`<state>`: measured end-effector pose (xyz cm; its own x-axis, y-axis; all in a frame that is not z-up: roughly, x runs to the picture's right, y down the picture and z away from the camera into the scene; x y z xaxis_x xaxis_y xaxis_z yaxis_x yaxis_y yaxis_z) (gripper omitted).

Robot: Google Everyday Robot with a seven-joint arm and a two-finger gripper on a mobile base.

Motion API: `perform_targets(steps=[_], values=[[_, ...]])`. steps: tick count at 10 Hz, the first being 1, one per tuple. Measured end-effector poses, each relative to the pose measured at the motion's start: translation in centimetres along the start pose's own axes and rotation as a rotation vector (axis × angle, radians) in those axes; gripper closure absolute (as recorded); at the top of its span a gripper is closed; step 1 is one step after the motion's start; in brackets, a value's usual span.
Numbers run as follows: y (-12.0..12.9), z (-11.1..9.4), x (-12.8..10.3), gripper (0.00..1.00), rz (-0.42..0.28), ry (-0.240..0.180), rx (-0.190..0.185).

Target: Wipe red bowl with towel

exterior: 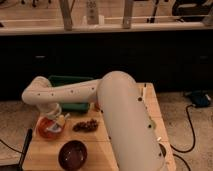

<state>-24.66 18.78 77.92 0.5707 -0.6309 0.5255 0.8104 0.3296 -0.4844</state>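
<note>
The end effector (54, 114) is hanging right over the red bowl (46, 130) at nine o'clock on the table (45, 153), its grip state being impossible to tell.

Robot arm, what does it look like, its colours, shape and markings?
The arm is cream-white, built of thick rounded segments with smooth shells, dotted with rows of small dark holes. No cables show on it. The gripper, pale like the arm, is at its far end, above the left side of the wooden table.
</note>
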Motion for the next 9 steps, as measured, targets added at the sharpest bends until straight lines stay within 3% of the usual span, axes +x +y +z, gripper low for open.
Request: perform_targets(steps=[3, 6, 9], values=[[-0.4, -0.1, 0.8, 0.98, -0.004, -0.005, 0.034], [-1.4, -0.2, 2.2, 0.98, -0.024, -0.017, 0.101], [-4.2, -0.4, 2.1, 0.98, -0.096, -0.030, 0.135]])
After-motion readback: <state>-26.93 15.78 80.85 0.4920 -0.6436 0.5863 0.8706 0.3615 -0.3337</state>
